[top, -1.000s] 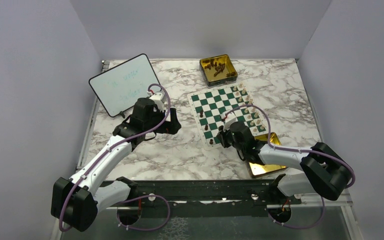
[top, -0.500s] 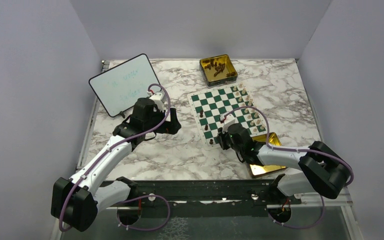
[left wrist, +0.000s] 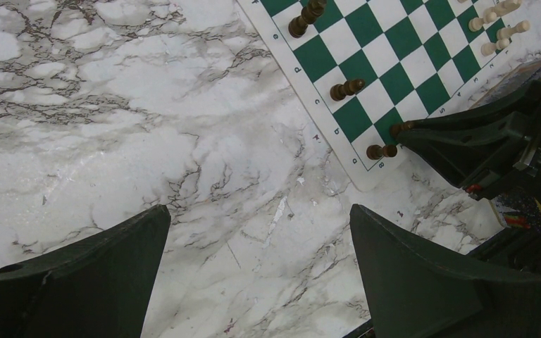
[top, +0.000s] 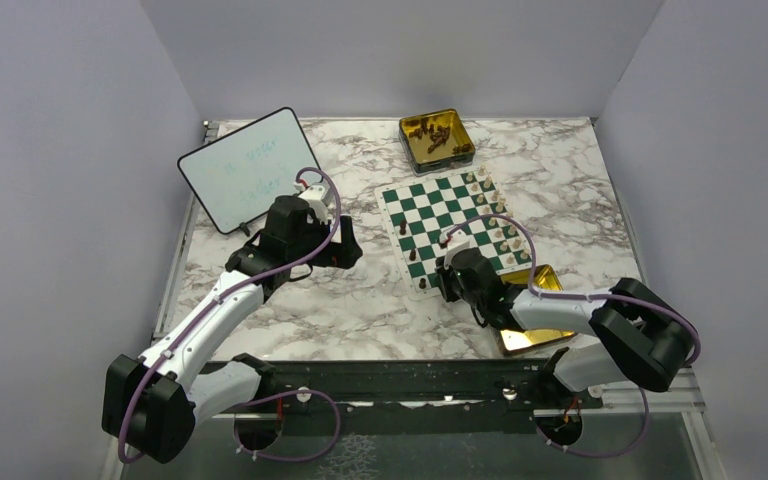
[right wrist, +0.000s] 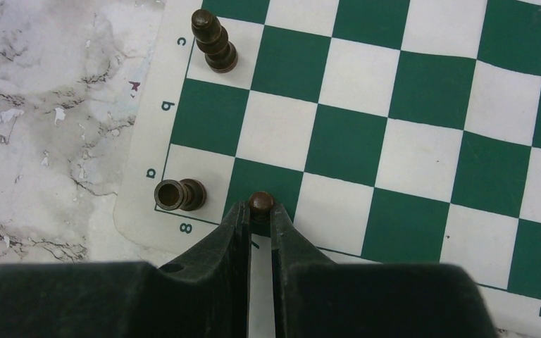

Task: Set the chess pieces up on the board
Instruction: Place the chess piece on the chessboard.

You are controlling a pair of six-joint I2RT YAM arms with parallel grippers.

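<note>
We see the right gripper (right wrist: 257, 211) low over the near left corner of the board (right wrist: 394, 155). Its two fingers are pinched almost together. They squeeze a little dark pawn (right wrist: 260, 203) between their tips.

The pawn stands up straight over a green square. That square is in the row nearest the arms, one square in from the board's left edge. We cannot tell if the pawn's foot touches the board.

Just beside the pawn, on the white corner square, stands a dark rook (right wrist: 178, 195). Two squares farther along the left edge stands a dark bishop (right wrist: 213, 41). The white pieces (top: 495, 225) stand in rows along the board's right edge.

The left gripper (left wrist: 257, 215) hangs over the bare worktop (left wrist: 148, 127), to the left of the board. Its fingers are spread wide apart and there is nothing between them.

At the far edge of the worktop, just past the board, sits a gold tin (top: 437, 140) with more dark pieces in it.
</note>
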